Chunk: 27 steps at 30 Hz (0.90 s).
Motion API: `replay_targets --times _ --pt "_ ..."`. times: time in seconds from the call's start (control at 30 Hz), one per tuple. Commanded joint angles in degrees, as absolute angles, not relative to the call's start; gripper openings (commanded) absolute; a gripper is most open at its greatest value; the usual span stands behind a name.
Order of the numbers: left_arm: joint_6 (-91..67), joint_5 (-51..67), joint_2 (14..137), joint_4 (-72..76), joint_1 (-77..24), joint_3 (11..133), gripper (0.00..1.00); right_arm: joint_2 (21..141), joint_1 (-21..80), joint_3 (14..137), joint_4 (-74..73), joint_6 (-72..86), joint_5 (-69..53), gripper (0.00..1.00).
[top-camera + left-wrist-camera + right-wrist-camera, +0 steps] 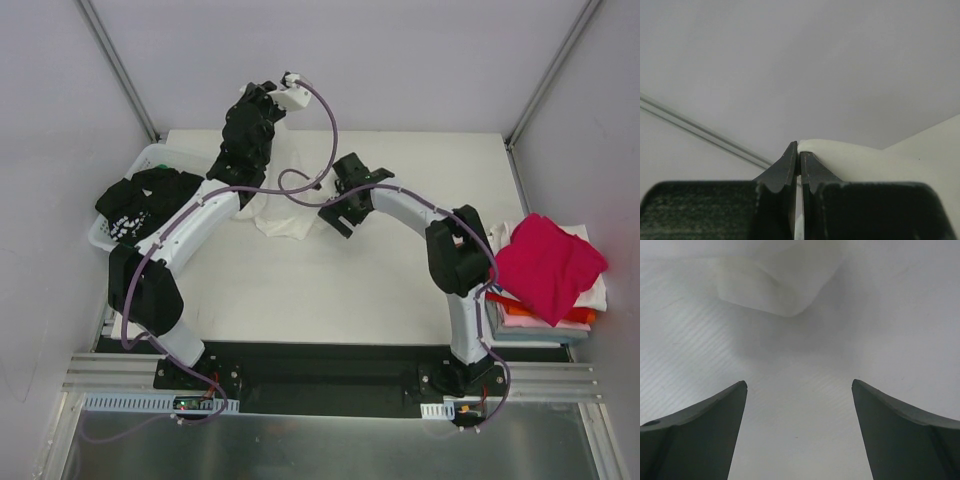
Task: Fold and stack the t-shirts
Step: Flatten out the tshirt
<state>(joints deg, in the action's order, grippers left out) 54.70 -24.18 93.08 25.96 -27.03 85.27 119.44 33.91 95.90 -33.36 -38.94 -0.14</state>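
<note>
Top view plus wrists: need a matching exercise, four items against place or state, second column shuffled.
Column A
1. magenta t-shirt
2. black t-shirt
3. left gripper
4. right gripper

Column B
a. open above the table
b. draped on the basket, left side
c. on top of the stack, right side
d. shut on the white t-shirt

Pairs: 1-c, 2-b, 3-d, 4-a
</note>
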Motion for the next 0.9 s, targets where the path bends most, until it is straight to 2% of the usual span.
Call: replay_targets --times 0.0,0.33,0.87 --pt "56.1 -25.1 91.8 33.3 -26.3 85.7 0.00 117.9 37.5 99.1 -34.2 -40.6 1.7 0.89" --pt "56.2 -24.7 94.0 33.1 -23.5 84.0 0.00 123.2 40.6 106.2 -37.7 -41.6 3.0 0.81" --pt "53.3 -24.1 93.8 32.6 -22.2 78.9 0.00 128.7 43.0 112.4 -39.1 -42.7 1.5 0.75"
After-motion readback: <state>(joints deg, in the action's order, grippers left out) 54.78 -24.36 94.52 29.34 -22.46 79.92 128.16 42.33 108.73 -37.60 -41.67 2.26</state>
